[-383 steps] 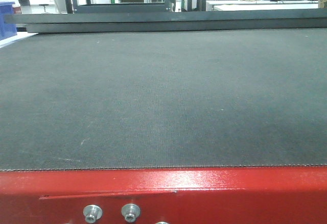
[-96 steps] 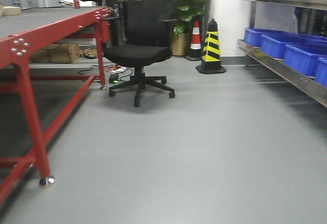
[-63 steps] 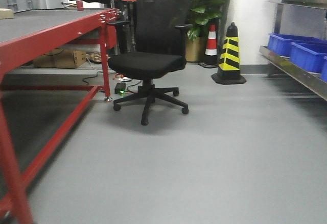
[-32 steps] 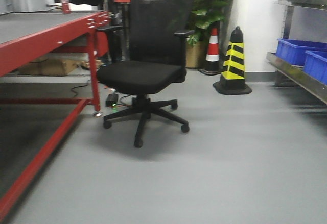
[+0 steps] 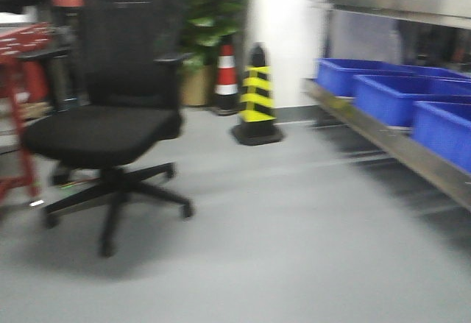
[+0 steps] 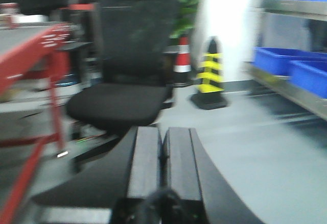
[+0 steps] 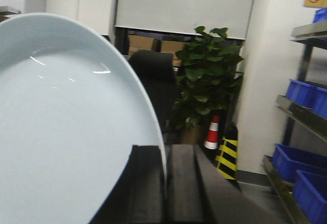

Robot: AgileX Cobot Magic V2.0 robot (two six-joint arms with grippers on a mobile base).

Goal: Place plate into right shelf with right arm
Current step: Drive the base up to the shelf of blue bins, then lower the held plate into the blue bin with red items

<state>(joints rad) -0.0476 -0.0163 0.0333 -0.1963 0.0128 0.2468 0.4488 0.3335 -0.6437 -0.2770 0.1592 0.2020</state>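
The white plate (image 7: 61, 132) fills the left of the right wrist view, held on edge with its rim pinched between the two black fingers of my right gripper (image 7: 164, 155), which is shut on it. The right shelf (image 5: 412, 154), a steel rack carrying blue bins (image 5: 386, 96), runs along the right side of the front view and also shows at the right edge as the shelf (image 7: 301, 112) in the right wrist view. My left gripper (image 6: 162, 137) is shut with its pads together and nothing between them. Neither arm shows in the front view.
A black office chair (image 5: 110, 124) stands on the grey floor at left, beside the red-framed table (image 5: 18, 80). A yellow-and-black cone (image 5: 255, 95), a red-white cone (image 5: 227, 73) and a potted plant (image 5: 206, 14) stand by the far wall.
The view has swung right and moved forward: the chair slid left and grew larger, the red table nearly left the frame, and the shelf with blue bins now fills more of the right side.
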